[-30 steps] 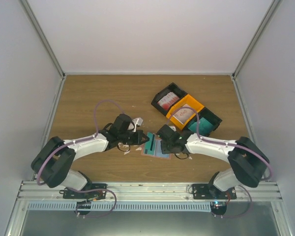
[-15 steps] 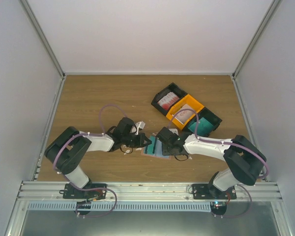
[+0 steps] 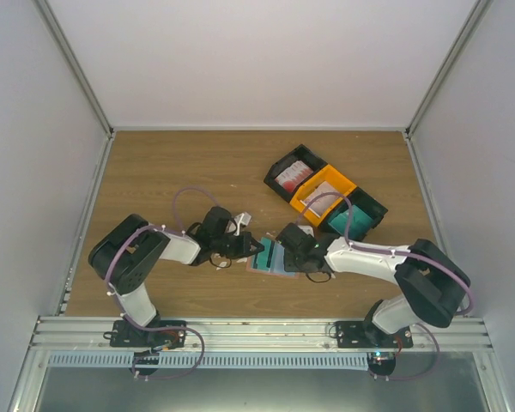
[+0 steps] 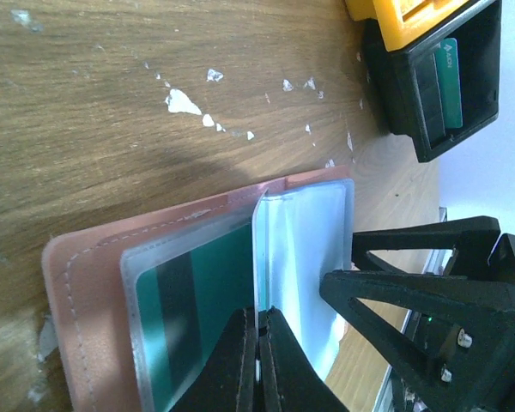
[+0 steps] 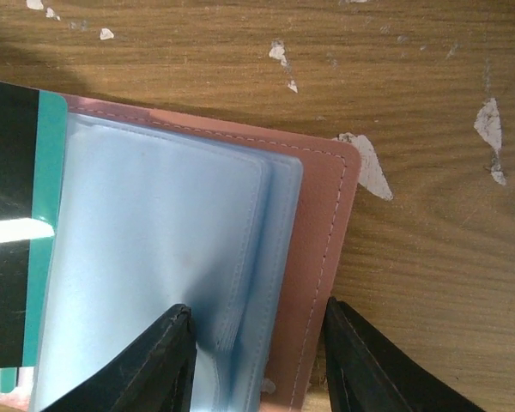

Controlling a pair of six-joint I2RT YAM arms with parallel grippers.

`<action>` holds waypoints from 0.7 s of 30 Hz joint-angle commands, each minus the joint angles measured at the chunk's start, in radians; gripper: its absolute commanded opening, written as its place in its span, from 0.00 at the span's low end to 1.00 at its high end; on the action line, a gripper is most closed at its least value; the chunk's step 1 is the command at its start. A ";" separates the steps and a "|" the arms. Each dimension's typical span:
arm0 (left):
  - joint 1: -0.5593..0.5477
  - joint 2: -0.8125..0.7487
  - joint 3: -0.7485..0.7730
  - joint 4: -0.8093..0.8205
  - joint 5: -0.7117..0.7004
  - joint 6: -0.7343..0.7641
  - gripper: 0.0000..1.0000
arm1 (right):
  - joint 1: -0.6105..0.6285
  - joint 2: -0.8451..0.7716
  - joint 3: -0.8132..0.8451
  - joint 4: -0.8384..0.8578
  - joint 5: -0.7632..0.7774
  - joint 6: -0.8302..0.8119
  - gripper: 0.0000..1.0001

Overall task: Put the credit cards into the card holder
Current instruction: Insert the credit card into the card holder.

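we see the card holder (image 3: 273,258) lying open and flat on the table (image 3: 154,172). it is at about 6 o'clock from the table's middle, well back from the near edge and between the two arms. the left gripper (image 4: 257,365) comes at it from 9 o'clock and the right gripper (image 5: 257,360) from 3 o'clock.

in the left wrist view the left fingers are pressed together over the fold. an upright clear sleeve (image 4: 302,257) runs straight into the seam between them, but we cannot tell whether it is truly nipped. a teal card (image 4: 219,283) with a dark stripe sits inside the sleeve at 9 o'clock of those fingers, over the salmon cover.

in the right wrist view the right fingers stand spread. one is over the pale blue sleeves and the other over bare wood just past the cover's stitched edge, so that edge lies between them. we cannot tell whether the tips touch anything.

at 2 o'clock from the holder three bins stand touching in a slanted row:
- a black bin (image 3: 283,161) with red-and-white cards (image 3: 292,176)
- an orange bin (image 3: 345,176) with pale cards (image 3: 322,197)
- a second black bin (image 3: 376,206) with teal cards (image 3: 338,220)

small white scraps (image 4: 182,101) dot the wood around the holder.
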 commanded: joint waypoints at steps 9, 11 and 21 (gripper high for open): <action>-0.016 0.073 -0.036 0.158 0.104 -0.154 0.00 | -0.021 0.011 -0.090 0.025 -0.061 0.029 0.37; -0.015 0.058 -0.033 0.151 0.111 -0.160 0.00 | -0.024 0.003 -0.100 0.027 -0.059 0.029 0.36; -0.016 -0.085 -0.045 0.015 -0.047 -0.095 0.00 | -0.035 -0.008 -0.119 0.034 -0.059 0.030 0.36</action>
